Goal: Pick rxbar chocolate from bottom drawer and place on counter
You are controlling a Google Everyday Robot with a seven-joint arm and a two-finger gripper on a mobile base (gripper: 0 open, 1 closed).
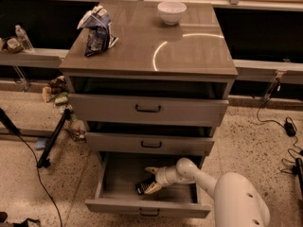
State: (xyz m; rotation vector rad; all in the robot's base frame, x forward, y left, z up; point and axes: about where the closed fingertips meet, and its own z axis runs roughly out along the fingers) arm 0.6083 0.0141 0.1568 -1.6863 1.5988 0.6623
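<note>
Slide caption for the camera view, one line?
Gripper reaches into the open bottom drawer at the rxbar chocolate; counter above holds chip bag and bowl.

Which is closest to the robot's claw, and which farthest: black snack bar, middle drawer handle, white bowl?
The gripper is in the bottom drawer.
1. The bar: right by it, on the drawer floor.
2. The middle drawer handle: just above.
3. The bowl: far up, at the back of the counter.
</note>
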